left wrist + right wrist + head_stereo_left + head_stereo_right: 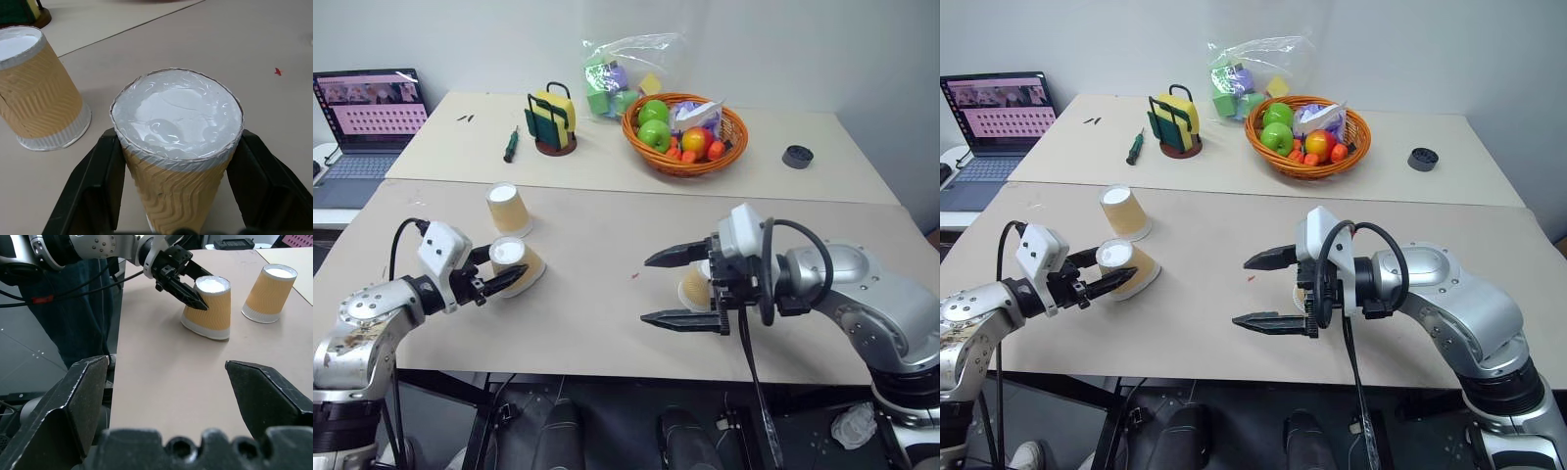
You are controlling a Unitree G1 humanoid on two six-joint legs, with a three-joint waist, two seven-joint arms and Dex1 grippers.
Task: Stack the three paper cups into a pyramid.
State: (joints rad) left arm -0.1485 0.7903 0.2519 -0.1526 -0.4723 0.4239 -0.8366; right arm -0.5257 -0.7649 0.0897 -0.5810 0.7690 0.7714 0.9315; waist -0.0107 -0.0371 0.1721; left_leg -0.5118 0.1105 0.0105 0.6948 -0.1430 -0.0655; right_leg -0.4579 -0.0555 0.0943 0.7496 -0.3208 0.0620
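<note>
Three tan paper cups are on the near table. One cup (509,209) stands upside down at the left. Just in front of it, a second cup (521,262) is base-up and tilted, with my left gripper (504,269) shut on its walls; in the left wrist view the black fingers (95,181) press both sides of this cup (178,132). The third cup (695,290) stands upside down, right of centre, partly hidden behind my right gripper (646,289). That gripper is open and points left with nothing between its fingers.
On the far table are a wicker basket (736,132) of fruit, a bag of coloured blocks (622,73), a green-and-yellow holder (551,122), a screwdriver (511,144) and a black round object (797,156). A laptop (367,117) sits at the far left.
</note>
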